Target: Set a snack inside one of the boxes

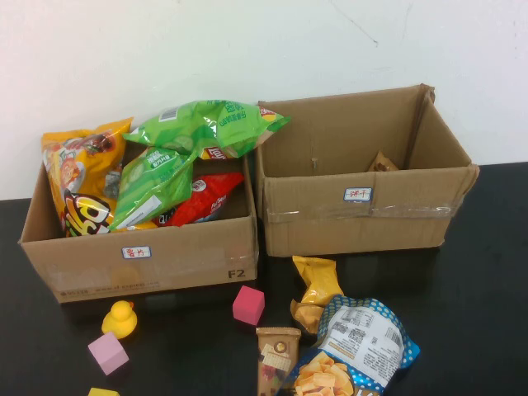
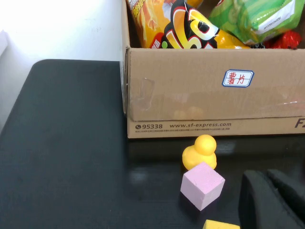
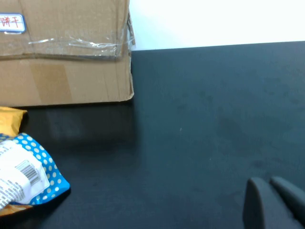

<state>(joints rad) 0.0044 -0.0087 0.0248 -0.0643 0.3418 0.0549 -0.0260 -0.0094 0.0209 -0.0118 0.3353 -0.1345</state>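
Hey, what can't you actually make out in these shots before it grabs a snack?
- Brown item in the right box, high view: the front wall hides most of it.
- Blue bag and brown packet, high view: cut off by the bottom edge.
- Red bag in the left box: green bags cover it.
- Left gripper and right gripper: shut, absent from the high view, seen only in their wrist views.

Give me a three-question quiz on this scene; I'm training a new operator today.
1. True or false: the right box is fuller than the left box.
2. Which toy sits beside the pink cube: A) rubber duck B) ball C) car?
3. Is either the left claw or the right claw holding a snack?

Key: 1. False; the left box is packed with chip bags. 2. A. 3. No; both are shut, empty, above the table.
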